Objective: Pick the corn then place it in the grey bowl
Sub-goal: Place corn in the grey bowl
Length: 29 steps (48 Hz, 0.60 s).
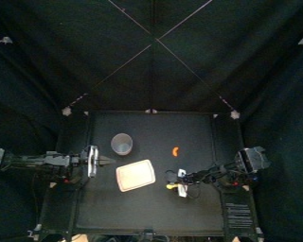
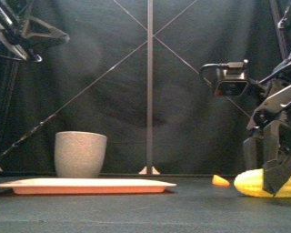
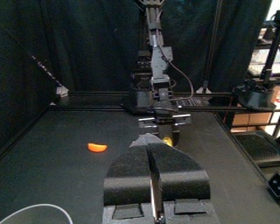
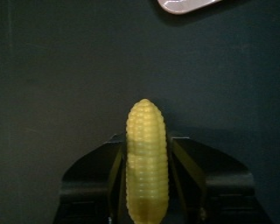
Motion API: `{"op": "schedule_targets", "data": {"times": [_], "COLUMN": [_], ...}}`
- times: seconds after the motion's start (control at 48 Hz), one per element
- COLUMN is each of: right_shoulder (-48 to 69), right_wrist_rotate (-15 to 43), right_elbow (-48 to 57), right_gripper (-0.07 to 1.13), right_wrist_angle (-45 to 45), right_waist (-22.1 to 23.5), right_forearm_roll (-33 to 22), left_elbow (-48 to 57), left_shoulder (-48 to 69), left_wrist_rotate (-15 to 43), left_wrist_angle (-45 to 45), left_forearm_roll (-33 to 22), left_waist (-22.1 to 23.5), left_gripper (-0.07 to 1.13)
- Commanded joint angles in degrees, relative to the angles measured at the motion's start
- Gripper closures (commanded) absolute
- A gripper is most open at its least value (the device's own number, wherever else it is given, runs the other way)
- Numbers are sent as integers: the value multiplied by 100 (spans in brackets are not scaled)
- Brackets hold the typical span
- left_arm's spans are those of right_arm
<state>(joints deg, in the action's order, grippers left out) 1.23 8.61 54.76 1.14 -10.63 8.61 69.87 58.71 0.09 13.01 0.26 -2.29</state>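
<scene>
Here, right gripper (image 4: 146, 162) tight around the yellow corn (image 4: 145, 122); left gripper (image 3: 154, 147) closed and empty near the grey bowl (image 1: 122, 144).

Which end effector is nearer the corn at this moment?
Right. The right end effector is down around the corn at the table's front right; the left end effector hangs far across the table, beside the grey cup.

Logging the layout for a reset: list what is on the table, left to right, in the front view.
grey cup and pink tray → orange toy → corn
</scene>
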Motion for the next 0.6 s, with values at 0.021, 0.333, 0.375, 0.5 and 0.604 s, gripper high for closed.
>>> {"op": "schedule_targets", "data": {"times": [0.021, 0.333, 0.375, 0.5, 0.604], "right_shoulder": [97, 413, 396, 114, -264], "right_wrist_rotate": [-70, -26, -26, 0, -26], "right_elbow": [-149, -1608, -1890, -2848, -3560], "right_gripper": [50, 50, 50, 50, 50], "right_wrist_angle": [18, -527, -536, -536, -536], "right_waist": [70, 1178, 1301, 1661, 1907], "right_forearm_roll": [-44, -1705, -1916, -2461, -2549], "left_elbow": [-88, -88, -88, -88, -88], "left_shoulder": [0, 0, 0, 0, -9], "left_wrist_rotate": [9, 9, 9, 9, 9], "left_wrist_angle": [26, 26, 26, 26, 26], "left_forearm_roll": [18, 18, 18, 18, 18], "left_waist": [0, 0, 0, -9, 0], "left_gripper": [110, 110, 110, 110, 110]}}
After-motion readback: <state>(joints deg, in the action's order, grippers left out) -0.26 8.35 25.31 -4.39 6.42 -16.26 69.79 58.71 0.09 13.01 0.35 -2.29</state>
